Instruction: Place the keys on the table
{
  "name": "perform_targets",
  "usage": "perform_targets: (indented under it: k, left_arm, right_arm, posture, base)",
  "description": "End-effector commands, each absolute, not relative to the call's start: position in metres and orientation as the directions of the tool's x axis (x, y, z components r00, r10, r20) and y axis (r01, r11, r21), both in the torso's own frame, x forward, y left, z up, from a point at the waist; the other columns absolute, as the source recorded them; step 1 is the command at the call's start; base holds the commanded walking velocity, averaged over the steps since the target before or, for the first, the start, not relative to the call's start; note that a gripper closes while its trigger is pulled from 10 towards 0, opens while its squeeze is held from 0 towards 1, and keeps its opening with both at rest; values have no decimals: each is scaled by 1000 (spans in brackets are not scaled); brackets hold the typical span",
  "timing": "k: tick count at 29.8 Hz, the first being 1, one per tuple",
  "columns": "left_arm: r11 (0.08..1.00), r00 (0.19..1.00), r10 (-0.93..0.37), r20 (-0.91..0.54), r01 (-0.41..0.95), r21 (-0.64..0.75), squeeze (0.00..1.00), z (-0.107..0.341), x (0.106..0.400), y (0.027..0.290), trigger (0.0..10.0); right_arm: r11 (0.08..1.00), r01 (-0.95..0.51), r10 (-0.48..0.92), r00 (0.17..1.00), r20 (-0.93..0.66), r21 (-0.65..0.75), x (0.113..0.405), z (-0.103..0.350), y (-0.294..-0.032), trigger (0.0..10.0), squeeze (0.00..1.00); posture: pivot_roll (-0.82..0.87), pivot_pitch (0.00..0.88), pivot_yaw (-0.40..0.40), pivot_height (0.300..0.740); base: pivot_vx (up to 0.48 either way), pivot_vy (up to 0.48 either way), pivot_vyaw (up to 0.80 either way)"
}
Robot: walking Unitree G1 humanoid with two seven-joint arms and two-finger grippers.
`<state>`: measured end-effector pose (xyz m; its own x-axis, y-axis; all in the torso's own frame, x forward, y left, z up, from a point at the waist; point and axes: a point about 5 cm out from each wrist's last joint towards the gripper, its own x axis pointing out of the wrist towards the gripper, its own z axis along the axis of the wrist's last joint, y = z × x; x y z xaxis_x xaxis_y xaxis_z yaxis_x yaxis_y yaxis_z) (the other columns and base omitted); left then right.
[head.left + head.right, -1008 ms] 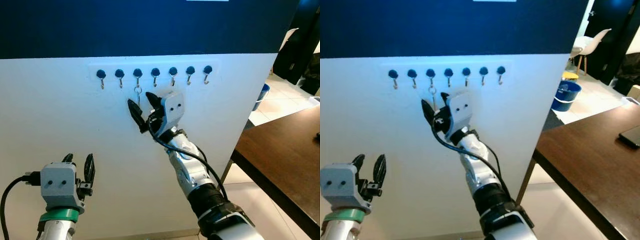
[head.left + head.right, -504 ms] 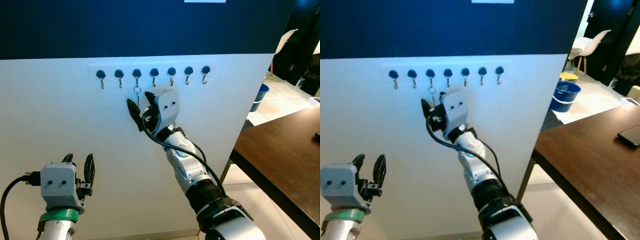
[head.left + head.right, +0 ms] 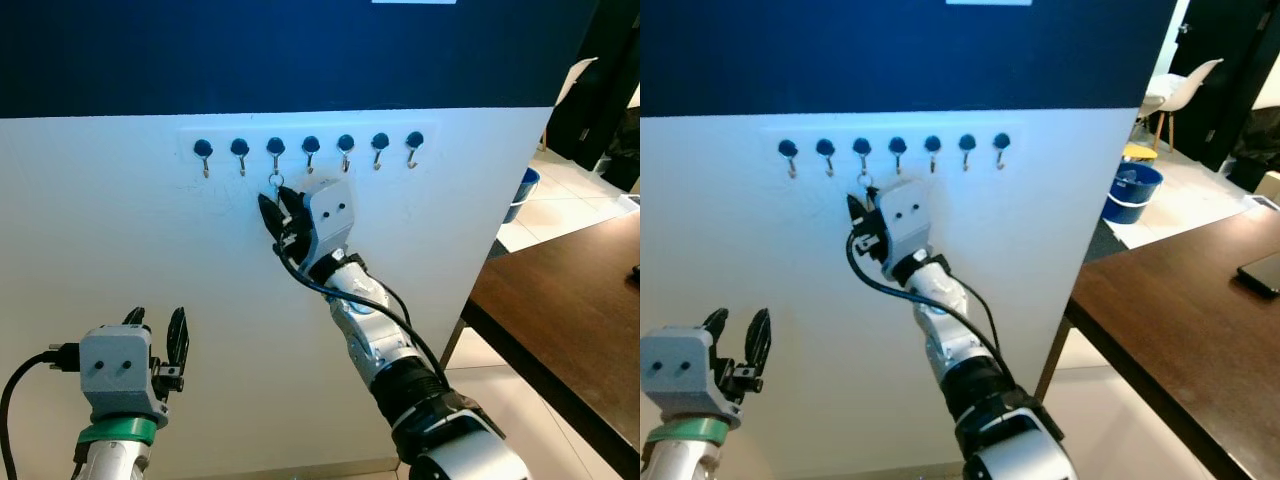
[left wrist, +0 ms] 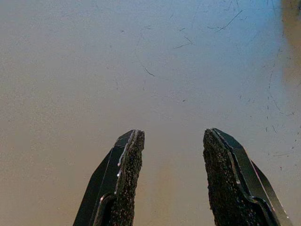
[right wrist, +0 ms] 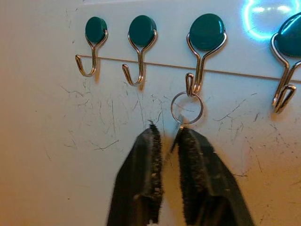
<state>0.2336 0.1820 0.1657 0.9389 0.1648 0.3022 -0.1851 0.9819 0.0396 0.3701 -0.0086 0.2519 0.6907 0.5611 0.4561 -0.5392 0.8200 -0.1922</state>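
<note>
Shiny metal hooks [image 5: 198,75] are gleaming on the scuffed matt wall [image 5: 70,155]; the worktop [image 3: 580,320] is looking like dark wood.

The right arm reaches up and forward, its silver forearm angled toward the robot's left, with a black cable looping along the wrist. The right end effector [image 3: 284,212] points upward, its two black fingers [image 5: 143,174] drawn almost together, a thin gap left between the tips. The left arm is held low, its wrist upright. The left end effector [image 3: 157,330] points upward with its fingers [image 4: 123,174] spread well apart, holding nothing.
</note>
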Motion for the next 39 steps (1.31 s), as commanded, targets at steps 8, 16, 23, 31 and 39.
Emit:
perform_targets:
  k: [8,16,23,31,39]
  left_arm:
    - [980,937,174,303,-194,37,0,165,231,185,10000]
    - [980,937,172,306,-193,39,0,166,231,185,10000]
    - [980,935,172,310,-195,42,0,166,230,186,10000]
    - [980,936,170,309,-192,44,0,166,230,186,10000]
    - [980,934,171,313,-194,44,0,166,230,187,10000]
  right_arm:
    - [800,-573,580,664,473,-176,365,256,8,0,0]
    - [801,-576,573,657,489,-164,364,258,7,0,0]
    - [801,-573,564,629,535,-171,361,264,7,0,0]
    - [831,-533,506,601,619,-161,356,277,1,0,0]
    - [809,-541,533,510,676,-230,349,295,4,0,0]
  posture:
    - [-116,0,56,740]
    - [-114,0,57,740]
    - [-112,0,57,740]
    - [-111,0,57,740]
    - [-109,0,60,740]
  base:
    - [0,0,0]
    - [0,0,0]
    - [0,0,0]
    - [0,0,0]
    - [0,0,0]
